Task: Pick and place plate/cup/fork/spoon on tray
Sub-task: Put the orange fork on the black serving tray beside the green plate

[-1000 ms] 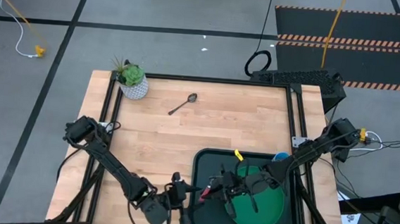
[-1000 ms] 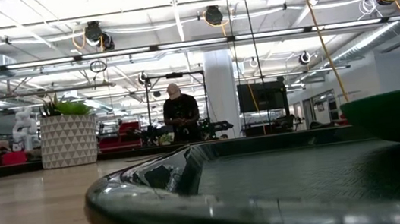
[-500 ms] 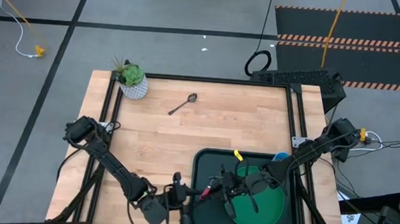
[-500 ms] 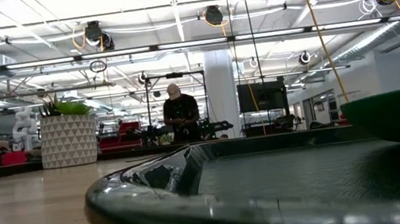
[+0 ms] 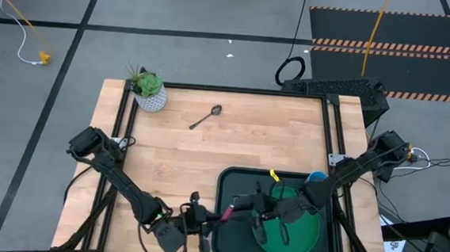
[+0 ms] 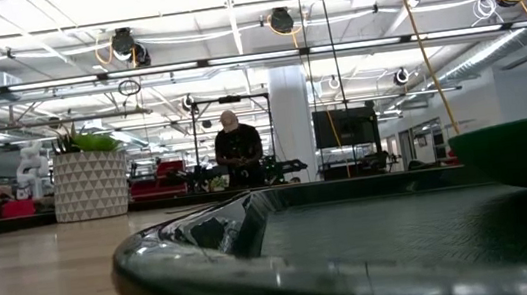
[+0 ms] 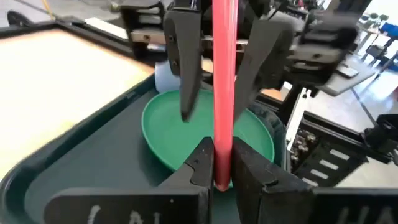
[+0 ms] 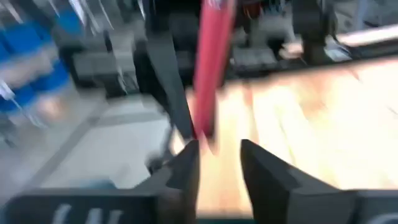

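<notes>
The fork's red-pink handle (image 7: 224, 81) stands upright above the tray's (image 5: 225, 182) left rim, and its tines are hidden. My left gripper (image 5: 202, 220) is shut on it. My right gripper (image 5: 252, 210) faces it from over the green plate (image 5: 301, 231). It is open, with one finger (image 7: 185, 68) on each side of the handle and a gap to it. The plate lies in the tray. The blue cup (image 5: 315, 178) sits at the tray's far right corner. The metal spoon (image 5: 206, 117) lies on the far table. My left gripper pinches the lower end of the fork's handle (image 7: 222, 163) between its two fingers. The fingers come in level from the table's left and cross the handle. The fork is lifted clear, its handle running upward between my two grippers.
A white pot with a green plant (image 5: 149, 94) stands at the table's far left corner. Bare wood lies between the spoon and the tray. The low view shows the tray's rim (image 6: 188, 268) close up, and a person (image 6: 238, 151) far back in the room.
The fork's handle has shifted slightly toward the table's left. My right arm has eased a little toward the right, over the plate.
</notes>
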Robot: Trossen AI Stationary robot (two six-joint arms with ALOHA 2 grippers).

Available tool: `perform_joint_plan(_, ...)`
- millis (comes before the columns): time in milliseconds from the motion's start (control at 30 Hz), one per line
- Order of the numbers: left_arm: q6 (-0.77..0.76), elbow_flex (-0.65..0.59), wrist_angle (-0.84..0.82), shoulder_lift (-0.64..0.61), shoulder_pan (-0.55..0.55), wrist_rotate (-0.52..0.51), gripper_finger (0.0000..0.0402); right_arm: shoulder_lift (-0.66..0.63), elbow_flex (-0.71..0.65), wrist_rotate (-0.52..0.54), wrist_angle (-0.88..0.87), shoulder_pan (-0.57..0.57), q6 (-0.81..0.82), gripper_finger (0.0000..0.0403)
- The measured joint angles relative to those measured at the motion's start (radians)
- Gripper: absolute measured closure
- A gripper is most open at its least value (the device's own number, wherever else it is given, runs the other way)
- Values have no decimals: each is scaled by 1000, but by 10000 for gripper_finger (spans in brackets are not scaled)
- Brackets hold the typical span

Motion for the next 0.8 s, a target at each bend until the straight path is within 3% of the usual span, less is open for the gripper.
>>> perform_joint_plan(200, -217, 0, -204, -26, -2, 1, 371, -65, 110, 95, -484, 43, -85, 213)
perform_joint_plan(400, -451, -24, -258, -3, 26, 43, 371, 2, 319, 236, -872, 101, -465, 203)
perform_joint_plan(700, -583, -48, -189, 10, 31, 124, 371, 75, 364, 458, -798, 121, -1258, 212)
perform_joint_plan(800, -602, -48, -147, 31, 34, 165, 371, 123, 364, 483, -761, 109, -1483, 220)
